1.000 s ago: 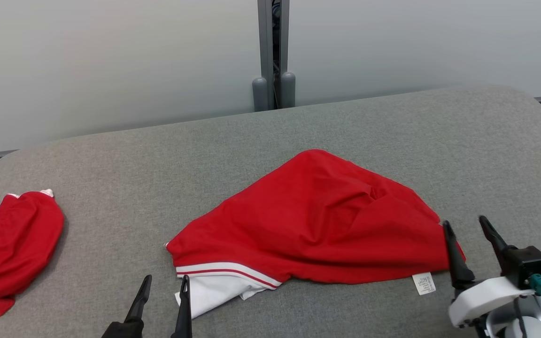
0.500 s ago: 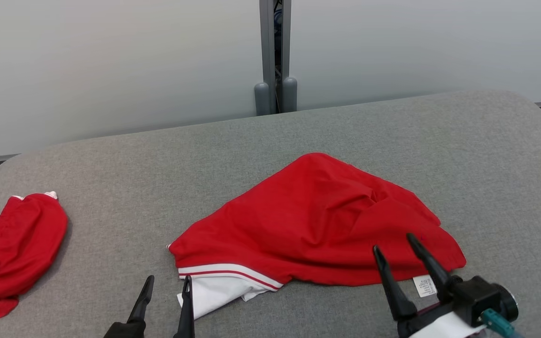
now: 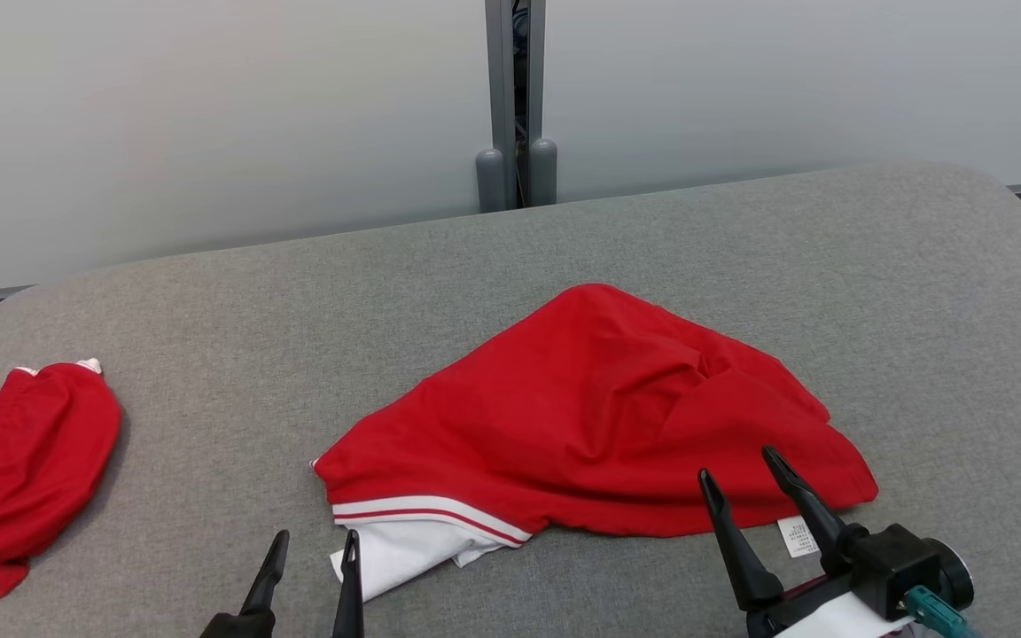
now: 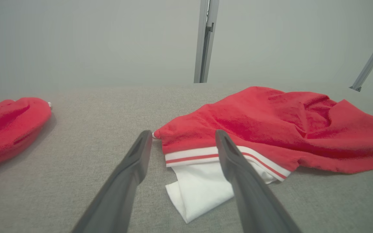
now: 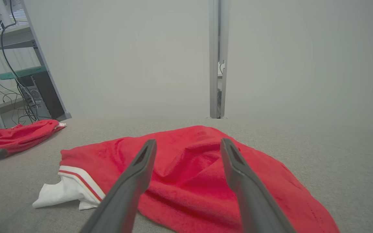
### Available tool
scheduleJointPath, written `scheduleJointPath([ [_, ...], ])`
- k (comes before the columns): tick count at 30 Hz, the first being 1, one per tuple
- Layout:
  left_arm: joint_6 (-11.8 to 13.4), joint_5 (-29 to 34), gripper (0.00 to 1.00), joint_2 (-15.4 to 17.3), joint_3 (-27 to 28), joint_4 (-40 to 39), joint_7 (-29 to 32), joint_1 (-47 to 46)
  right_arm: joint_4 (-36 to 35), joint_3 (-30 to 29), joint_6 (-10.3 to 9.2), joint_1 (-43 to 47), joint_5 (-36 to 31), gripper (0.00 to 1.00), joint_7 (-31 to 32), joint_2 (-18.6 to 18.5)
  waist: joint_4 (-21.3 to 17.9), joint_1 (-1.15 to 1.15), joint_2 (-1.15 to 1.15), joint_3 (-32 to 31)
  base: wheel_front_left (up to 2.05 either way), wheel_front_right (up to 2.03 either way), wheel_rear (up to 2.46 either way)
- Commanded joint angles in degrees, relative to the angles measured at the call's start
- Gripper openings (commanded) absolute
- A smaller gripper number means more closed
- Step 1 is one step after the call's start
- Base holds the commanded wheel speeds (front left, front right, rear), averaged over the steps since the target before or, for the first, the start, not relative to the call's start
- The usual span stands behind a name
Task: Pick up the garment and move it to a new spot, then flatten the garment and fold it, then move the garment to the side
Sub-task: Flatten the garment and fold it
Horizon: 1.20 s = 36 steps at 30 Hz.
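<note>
The garment (image 3: 599, 416) is red with a white-and-red striped band and a white part at its near left corner. It lies rumpled on the grey surface (image 3: 298, 328), and also shows as the garment (image 4: 270, 129) in the left wrist view and the garment (image 5: 186, 168) in the right wrist view. My left gripper (image 3: 315, 537) stands open just short of the white corner, touching nothing. Over the garment's near right edge, beside a small white label (image 3: 799, 536), my right gripper (image 3: 736, 463) hangs open and empty.
A second red garment (image 3: 19, 461) lies bunched at the left edge of the grey surface. A grey post (image 3: 515, 106) stands behind the surface against a pale wall. A shelf frame with cables (image 5: 15, 74) stands off the far left side.
My right gripper swung left and nearer, from beyond the garment's right corner to over its near right edge. The left gripper has stayed put. The garment has not moved.
</note>
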Motion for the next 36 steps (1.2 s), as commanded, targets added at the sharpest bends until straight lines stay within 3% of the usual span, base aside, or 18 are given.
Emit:
scheduleJointPath([
  [1, -0.35, 0.65, 1.0, 0.2, 0.32, 0.26, -0.11, -0.35, 0.0, 0.15, -0.01, -0.58, 0.15, 1.0, -0.29, -0.31, -0.01, 0.0, 0.0, 0.03, 0.0, 0.0, 0.0],
  [8, -3.67, 0.83, 1.0, 0.21, -1.68, 7.06, -0.11, -1.72, 0.21, 0.39, -0.01, -0.75, 0.3, 1.0, -0.29, -0.17, -0.01, 0.0, 0.0, 0.28, 0.0, 0.0, 0.0],
  [13, -4.48, -1.05, 1.0, 0.21, -2.61, 11.8, -0.11, -5.15, 0.3, 0.63, -0.01, -0.98, 0.34, 1.0, -0.29, -0.21, 0.17, 0.0, 0.0, 0.79, 0.0, 0.0, 0.0],
  [22, -2.98, -7.77, 1.0, 0.2, -5.04, 28.09, 2.56, -16.67, 0.56, 2.06, -0.01, -2.66, 0.55, 1.0, -0.29, -0.75, -0.96, 0.0, 0.0, 2.98, 0.0, 0.0, 0.0],
  [32, -3.09, -11.06, 1.0, 0.23, -6.41, 38.54, 0.98, -26.0, 0.61, 2.31, -0.01, -4.29, 0.61, 1.0, -0.29, -1.06, -2.31, 0.0, 0.0, 5.51, 0.0, 0.0, 0.0],
  [33, -3.42, -10.86, 0.77, 0.21, -6.58, 39.2, 0.86, -26.66, 0.67, 2.37, -0.01, -4.37, 0.65, 1.0, -0.29, -1.08, -2.43, 0.0, 0.0, 5.58, 0.0, 0.0, 0.0],
  [34, -3.7, -10.9, 0.21, 0.2, -6.61, 39.52, 0.5, -27.2, 0.73, 2.43, -0.01, -4.4, 0.65, 1.0, -0.29, -1.09, -2.55, 0.0, 0.0, 5.63, 0.0, 0.0, 0.0],
  [35, -4.0, -10.85, 0.0, 0.21, -6.6, 39.61, 0.26, -27.67, 0.79, 2.43, -0.01, -4.47, 0.61, 1.0, -0.29, -1.09, -2.64, 0.0, 0.0, 5.65, 0.0, 0.0, 0.0],
  [36, -4.21, -10.47, 0.0, 0.23, -6.77, 39.63, 0.19, -27.92, 0.81, 2.38, -0.01, -4.49, 0.62, 1.0, -0.29, -1.08, -2.71, 0.0, 0.0, 5.64, 0.0, 0.0, 0.0],
])
